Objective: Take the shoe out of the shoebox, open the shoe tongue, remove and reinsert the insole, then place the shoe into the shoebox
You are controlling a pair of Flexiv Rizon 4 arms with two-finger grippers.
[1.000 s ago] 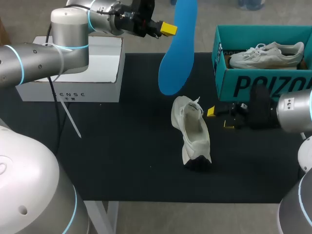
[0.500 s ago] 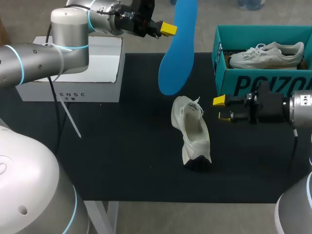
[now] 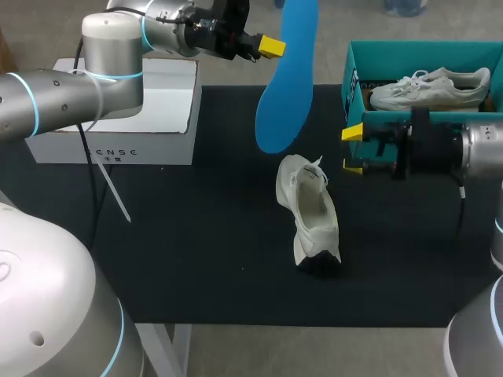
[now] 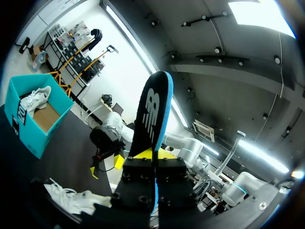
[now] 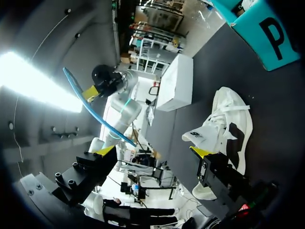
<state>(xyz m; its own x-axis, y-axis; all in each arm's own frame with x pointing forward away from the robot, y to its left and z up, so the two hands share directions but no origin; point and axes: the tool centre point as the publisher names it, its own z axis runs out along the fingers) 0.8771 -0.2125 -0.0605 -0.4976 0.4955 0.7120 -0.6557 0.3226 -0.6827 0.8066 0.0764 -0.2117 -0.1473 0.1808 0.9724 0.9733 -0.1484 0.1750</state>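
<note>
Running off the head view's upper edge, the flat blue foam insole [image 3: 284, 86] has its far end cut off. The left gripper [image 4: 151, 155] pinches it, holding it upright above the black surface [image 3: 196, 236]. The white lace-up shoe [image 3: 309, 208] lies just ahead of the right gripper [image 3: 352, 149], which is spread wide and empty beside the partly cropped teal cardboard shoebox [image 3: 424, 53].

insole [image 3: 284, 78] blue | shoe [image 3: 309, 212] white (black heel) | shoebox [image 3: 424, 53] teal | mat [image 3: 196, 236] black | box [image 3: 149, 102] white
</note>
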